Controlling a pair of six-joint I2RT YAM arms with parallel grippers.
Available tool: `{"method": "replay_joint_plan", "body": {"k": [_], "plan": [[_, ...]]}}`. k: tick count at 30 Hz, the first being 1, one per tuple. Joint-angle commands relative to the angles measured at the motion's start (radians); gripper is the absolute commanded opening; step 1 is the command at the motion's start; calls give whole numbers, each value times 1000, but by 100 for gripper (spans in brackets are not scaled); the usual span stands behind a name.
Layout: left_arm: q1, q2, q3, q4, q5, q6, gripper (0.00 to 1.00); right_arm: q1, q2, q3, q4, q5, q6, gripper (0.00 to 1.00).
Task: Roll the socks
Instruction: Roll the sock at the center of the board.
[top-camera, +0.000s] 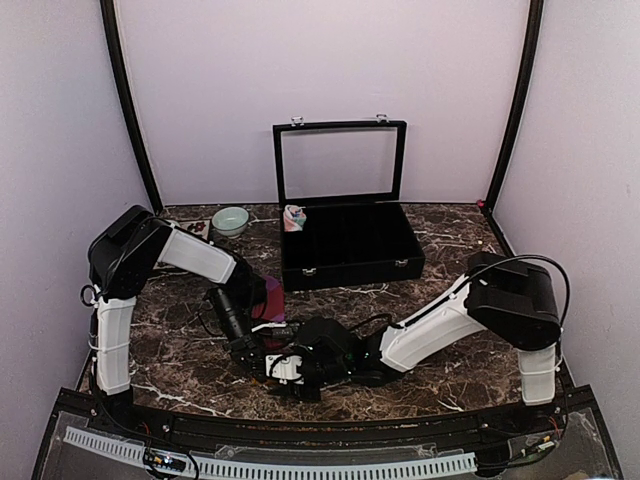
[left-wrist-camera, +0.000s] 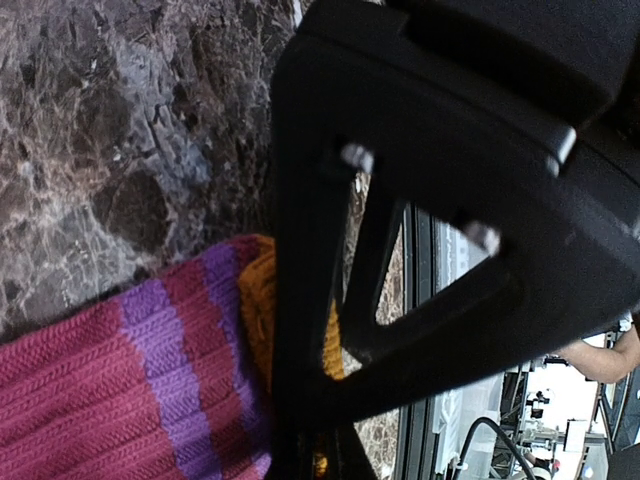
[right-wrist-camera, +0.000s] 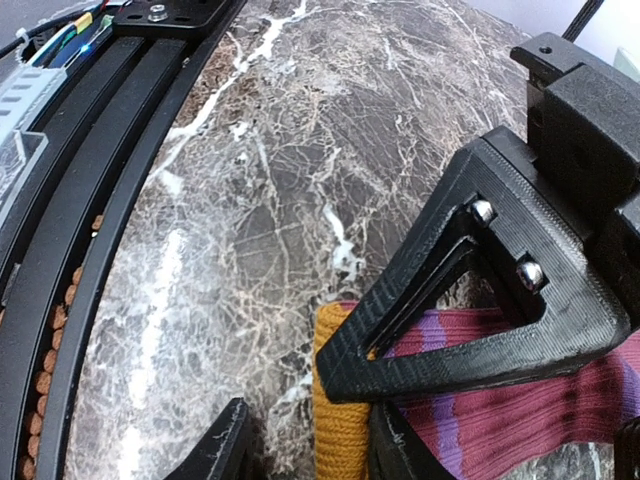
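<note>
The maroon sock (top-camera: 271, 299) with purple stripes lies flat on the marble, its orange cuff (right-wrist-camera: 343, 420) towards the near edge. My left gripper (left-wrist-camera: 325, 458) is shut on that cuff, with orange fabric pinched between its tips. One of its black triangular fingers (right-wrist-camera: 470, 355) crosses the sock in the right wrist view. My right gripper (right-wrist-camera: 312, 428) straddles the same cuff: one fingertip touches it, the other stands apart, so it is open. Both grippers meet at the front centre, left gripper (top-camera: 252, 356) beside right gripper (top-camera: 278, 368). The salmon-pink sock (top-camera: 294, 217) sits bunched at the back.
An open black case (top-camera: 350, 262) with a raised glass lid stands at the back centre. A pale green bowl (top-camera: 230, 221) sits to its left. The table's black front rail (right-wrist-camera: 90, 200) runs close to the cuff.
</note>
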Motion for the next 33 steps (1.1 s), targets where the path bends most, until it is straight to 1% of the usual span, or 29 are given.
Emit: {"method": "replay_joint_plan", "body": {"k": [1,4,7,8,10,13,15,18,19,20,22,25,29,33], "plan": [[6,57,-20,69,-226,3,0,6,42,16,38,-1,5,37],[6,57,-19,71,-228,0,1,6,45,3,43,8,11,29],[6,56,-18,77,-230,-10,2,7,44,-17,35,10,24,11],[6,56,-16,79,-235,-16,3,7,45,-26,34,15,33,6],[7,42,-19,99,-246,-34,11,7,47,-44,38,19,56,0],[9,-16,-46,159,-275,-79,23,6,45,-64,36,18,101,0],[13,-83,-72,190,-298,-114,29,7,44,-63,3,10,127,0],[20,-223,-148,263,-367,-151,37,4,46,-57,-71,-8,160,0],[20,-276,-184,291,-398,-154,43,2,48,-53,-101,-11,170,0],[48,-323,-219,322,-430,-159,44,0,51,-42,-134,-12,184,0],[69,-414,-287,377,-493,-157,44,-14,63,-15,-228,-26,216,0],[102,-507,-334,394,-510,-149,45,-35,76,9,-307,-72,254,0],[114,-546,-335,372,-453,-163,45,-52,68,13,-340,-111,294,0],[114,-550,-320,397,-435,-205,44,-77,77,60,-411,-175,347,0]]}}
